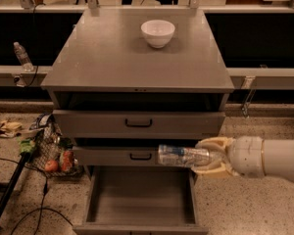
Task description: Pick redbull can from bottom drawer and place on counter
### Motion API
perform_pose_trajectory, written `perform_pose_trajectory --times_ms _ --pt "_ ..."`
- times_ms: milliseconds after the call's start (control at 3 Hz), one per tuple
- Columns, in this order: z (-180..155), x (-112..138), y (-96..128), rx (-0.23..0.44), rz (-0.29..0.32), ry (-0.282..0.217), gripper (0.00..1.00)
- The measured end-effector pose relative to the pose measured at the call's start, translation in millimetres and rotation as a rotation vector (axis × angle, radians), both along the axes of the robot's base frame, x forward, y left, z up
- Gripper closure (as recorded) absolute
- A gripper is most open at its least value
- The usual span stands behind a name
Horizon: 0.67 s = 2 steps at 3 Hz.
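Observation:
The redbull can [182,155], slim, silver with bluish patches, lies level in my gripper [206,156], which is shut on its right end. The can hangs in front of the lower closed drawer front, above the right side of the open bottom drawer [139,199]. The drawer's grey floor is bare. My white arm comes in from the right edge. The counter [122,58] is the grey cabinet top, well above the can.
A white bowl [158,32] stands at the back middle of the counter. A clear water bottle [22,56] stands on the pale ledge at the left. A wire basket of food [56,153], cables and a black pole [10,190] lie on the floor at the left.

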State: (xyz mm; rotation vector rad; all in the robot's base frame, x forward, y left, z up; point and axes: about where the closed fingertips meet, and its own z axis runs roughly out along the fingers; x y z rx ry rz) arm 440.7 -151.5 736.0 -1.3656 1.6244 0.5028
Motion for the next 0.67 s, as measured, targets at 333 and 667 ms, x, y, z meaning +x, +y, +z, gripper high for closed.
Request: perform_pose_trajectory --times_ms 333,667 --pt "88 2 10 -0.104 0.014 -0.06 1.0" --pt "111 2 14 -0.129 0.014 -0.091 1.0"
